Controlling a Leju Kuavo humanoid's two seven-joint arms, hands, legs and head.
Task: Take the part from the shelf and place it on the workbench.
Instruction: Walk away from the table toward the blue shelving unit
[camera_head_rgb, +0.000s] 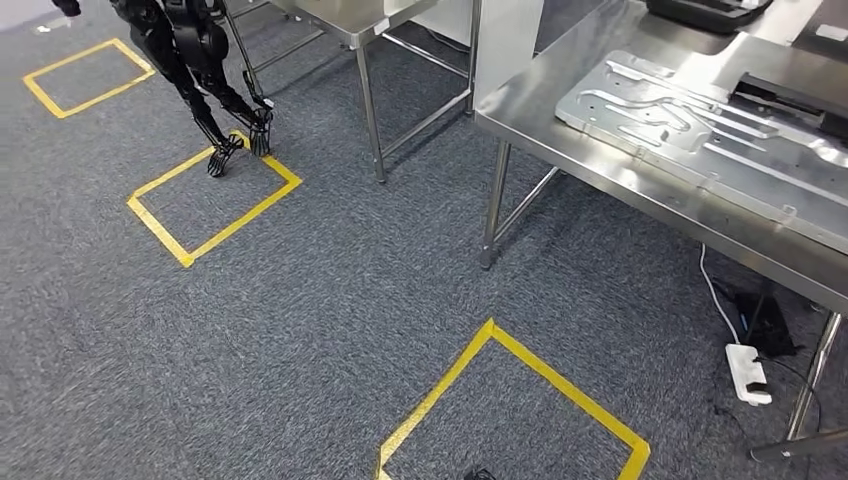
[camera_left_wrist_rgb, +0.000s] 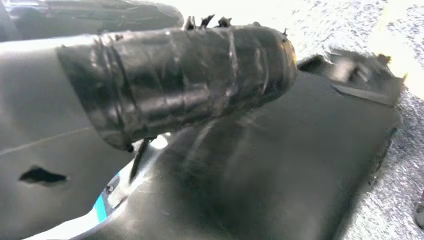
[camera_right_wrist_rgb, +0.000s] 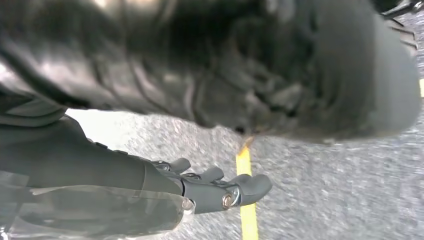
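Part: a flat silver metal plate (camera_head_rgb: 700, 130) with pressed grooves is seen lying on the workbench (camera_head_rgb: 600, 175), near its front edge.
Right hand: the right hand (camera_right_wrist_rgb: 210, 187) is seen in its wrist view above grey carpet (camera_head_rgb: 330, 300) and a yellow line; nothing is held, and the fingers are stretched out side by side. The part is not touched by it.
Left hand: whether the fingers are apart or together cannot be told.
Writing: no words can be read on the part or the workbench.
Floor by the workbench: a yellow tape square (camera_head_rgb: 515, 400) is laid in front, and a white power strip (camera_head_rgb: 748, 372) lies underneath.
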